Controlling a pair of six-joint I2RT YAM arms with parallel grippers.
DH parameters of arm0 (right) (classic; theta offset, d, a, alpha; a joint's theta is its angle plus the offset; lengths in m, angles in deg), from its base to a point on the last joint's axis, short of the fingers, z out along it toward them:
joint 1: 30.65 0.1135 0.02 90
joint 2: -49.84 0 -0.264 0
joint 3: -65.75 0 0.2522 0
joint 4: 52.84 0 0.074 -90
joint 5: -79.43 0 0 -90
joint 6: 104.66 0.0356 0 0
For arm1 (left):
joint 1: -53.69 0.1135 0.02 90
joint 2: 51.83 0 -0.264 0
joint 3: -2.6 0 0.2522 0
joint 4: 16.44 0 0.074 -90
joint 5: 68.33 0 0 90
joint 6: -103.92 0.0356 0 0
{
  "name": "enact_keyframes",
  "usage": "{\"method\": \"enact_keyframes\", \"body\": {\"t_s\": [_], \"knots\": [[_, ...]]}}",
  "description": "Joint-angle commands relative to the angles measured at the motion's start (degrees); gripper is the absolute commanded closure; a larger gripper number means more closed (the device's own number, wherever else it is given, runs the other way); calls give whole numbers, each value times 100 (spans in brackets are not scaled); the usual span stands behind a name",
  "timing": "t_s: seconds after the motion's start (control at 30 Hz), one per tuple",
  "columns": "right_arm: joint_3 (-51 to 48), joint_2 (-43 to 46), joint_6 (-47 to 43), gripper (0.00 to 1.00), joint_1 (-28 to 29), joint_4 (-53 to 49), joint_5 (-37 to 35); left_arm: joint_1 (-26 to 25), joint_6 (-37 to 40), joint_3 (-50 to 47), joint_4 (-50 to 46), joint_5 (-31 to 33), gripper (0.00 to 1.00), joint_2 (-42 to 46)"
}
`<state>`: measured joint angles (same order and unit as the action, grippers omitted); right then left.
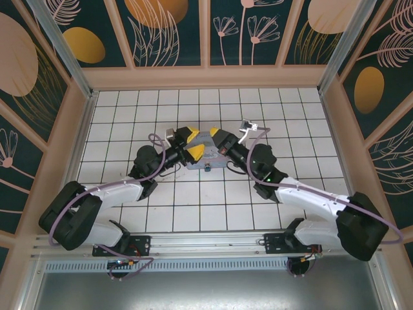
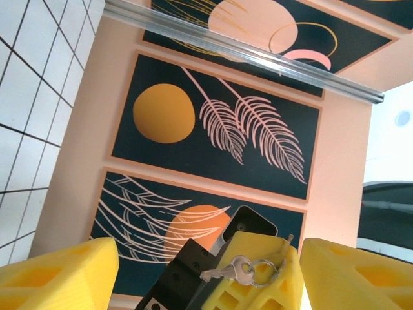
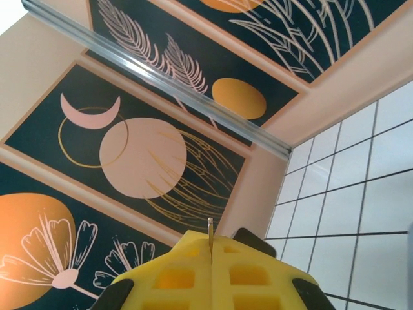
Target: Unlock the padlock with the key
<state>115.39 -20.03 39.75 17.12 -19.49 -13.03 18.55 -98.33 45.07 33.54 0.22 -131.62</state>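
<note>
My right gripper (image 3: 211, 240) is raised off the floor and shut on the key (image 3: 210, 227), whose thin metal edge sticks up from between the yellow pads. In the left wrist view the right gripper (image 2: 258, 261) sits between my left gripper's wide-apart yellow fingers (image 2: 58, 274), and a second small silvery key on a ring (image 2: 237, 270) dangles from its side. My left gripper (image 1: 189, 143) is open and faces the right gripper (image 1: 213, 132) over the middle of the floor. A tiny dark object (image 1: 208, 169), likely the padlock, lies just below the two grippers.
A lavender-blue tin box (image 1: 206, 141) stands on the white tiled floor (image 1: 193, 200) under the two grippers. Peach walls with dark patterned panels (image 1: 171, 29) enclose the floor on three sides. The arm bases stand at the near rail (image 1: 206, 242).
</note>
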Motion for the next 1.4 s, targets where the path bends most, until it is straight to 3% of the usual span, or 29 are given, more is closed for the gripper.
{"method": "enact_keyframes", "body": {"t_s": [0.0,0.37,1.37], "knots": [[318,-284,-66,100,164,675,-255,24,-460,90,617,183,27,-9],[393,-782,-51,100,503,1116,-437,20,-771,271,894,343,33,-18],[288,-761,-113,100,532,1155,-448,16,-634,-79,587,598,71,48]]}}
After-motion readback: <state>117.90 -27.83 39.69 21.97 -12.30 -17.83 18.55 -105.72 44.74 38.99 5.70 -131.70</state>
